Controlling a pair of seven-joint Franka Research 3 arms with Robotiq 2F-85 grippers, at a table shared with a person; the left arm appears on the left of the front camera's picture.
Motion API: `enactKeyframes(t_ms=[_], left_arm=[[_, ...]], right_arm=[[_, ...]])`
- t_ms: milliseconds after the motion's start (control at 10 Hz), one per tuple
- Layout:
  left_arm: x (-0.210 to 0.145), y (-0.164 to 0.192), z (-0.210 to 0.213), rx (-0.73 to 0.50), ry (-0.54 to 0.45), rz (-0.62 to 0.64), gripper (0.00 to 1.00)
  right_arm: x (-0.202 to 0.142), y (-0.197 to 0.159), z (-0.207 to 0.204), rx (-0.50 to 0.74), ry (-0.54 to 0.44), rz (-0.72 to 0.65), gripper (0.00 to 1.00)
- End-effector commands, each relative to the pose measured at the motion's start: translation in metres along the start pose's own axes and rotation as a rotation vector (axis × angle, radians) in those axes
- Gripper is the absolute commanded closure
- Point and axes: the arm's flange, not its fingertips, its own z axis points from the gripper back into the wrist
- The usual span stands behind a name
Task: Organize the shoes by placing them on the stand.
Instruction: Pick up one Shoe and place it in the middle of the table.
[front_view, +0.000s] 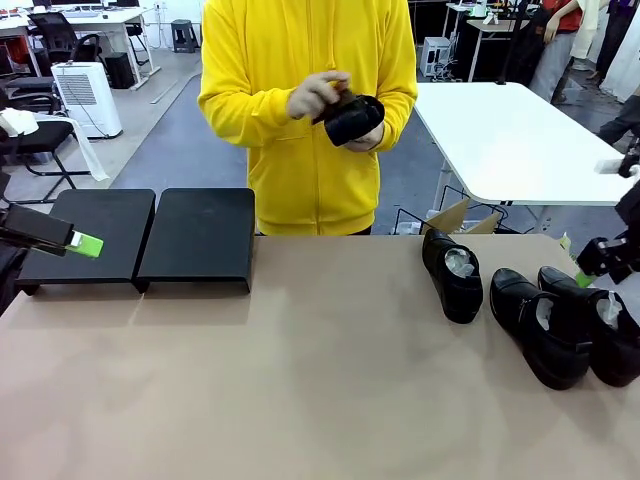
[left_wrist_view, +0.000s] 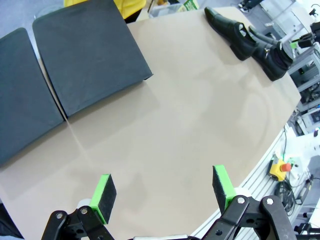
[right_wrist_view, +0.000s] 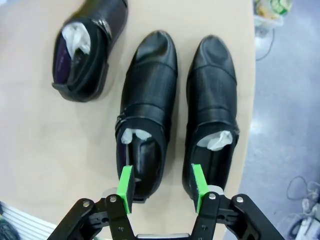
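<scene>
Zero of four glossy black leather shoes (front_view: 455, 275) on low matte-black stand (front_view: 200, 235) yet; left gripper (left_wrist_view: 162, 182) released, right gripper (right_wrist_view: 161, 180) unclenched astride one heel (right_wrist_view: 145, 170).

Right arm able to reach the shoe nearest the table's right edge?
Probably yes: right gripper hangs above the heel next to that shoe's, jaws apart, nothing between; neighbouring shoe lies close alongside, may crowd a finger.
</scene>
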Motion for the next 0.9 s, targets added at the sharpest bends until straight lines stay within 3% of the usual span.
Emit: enactKeyframes(t_ms=[0, 500, 800], left_arm=[[0.001, 0.002, 0.0, -0.017, -0.008, -0.01, 0.0], [0.001, 0.002, 0.0, -0.017, -0.008, -0.01, 0.0], [0.001, 0.002, 0.0, -0.017, -0.008, -0.01, 0.0]], right_arm=[[0.007, 0.016, -0.012, -0.078, 0.083, 0.014, 0.4], [0.019, 0.022, -0.058, -0.119, 0.221, 0.02, 0.4], [0.022, 0.02, -0.077, -0.082, 0.229, -0.007, 0.4]])
